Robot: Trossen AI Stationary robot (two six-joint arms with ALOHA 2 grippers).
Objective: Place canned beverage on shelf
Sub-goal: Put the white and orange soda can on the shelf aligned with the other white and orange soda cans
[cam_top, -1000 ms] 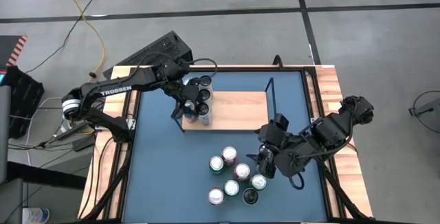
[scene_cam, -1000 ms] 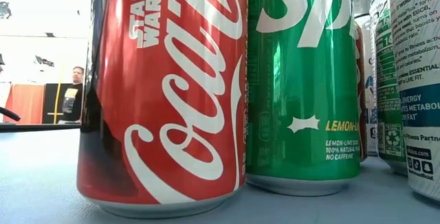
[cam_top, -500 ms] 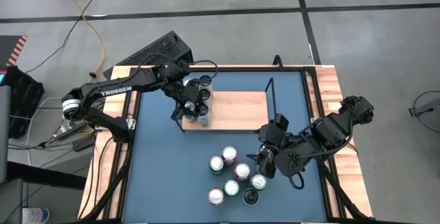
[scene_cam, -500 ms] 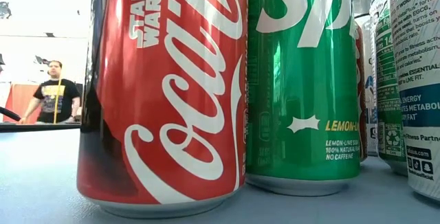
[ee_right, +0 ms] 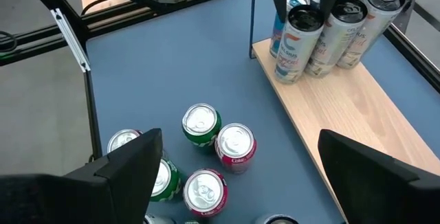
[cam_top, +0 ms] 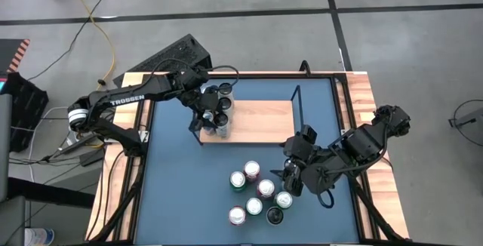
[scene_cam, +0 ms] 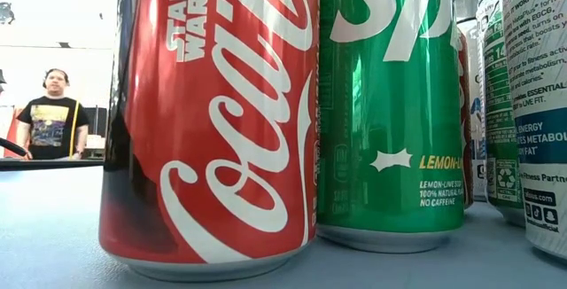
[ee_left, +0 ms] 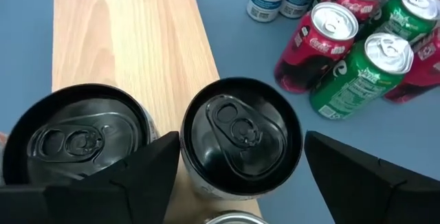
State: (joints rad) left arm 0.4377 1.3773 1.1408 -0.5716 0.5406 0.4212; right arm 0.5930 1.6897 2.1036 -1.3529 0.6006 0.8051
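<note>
Since the earlier frames, little has been shifted on the table: the person [scene_cam: 51, 112] in the room behind has been brought further into view, and the left gripper's [ee_left: 237, 161] fingers have been spread slightly wider. Those fingers are set apart on either side of a black-topped can [ee_left: 240, 136], with their tips right up by its rim, though no grip is shown. That can is stood on the shelf [cam_top: 260, 118] at its left end (beside other cans [cam_top: 221, 93]). The right gripper [ee_right: 237, 176] is held wide open above the clustered loose cans [cam_top: 256, 193] on the blue table [cam_top: 181, 193].
</note>
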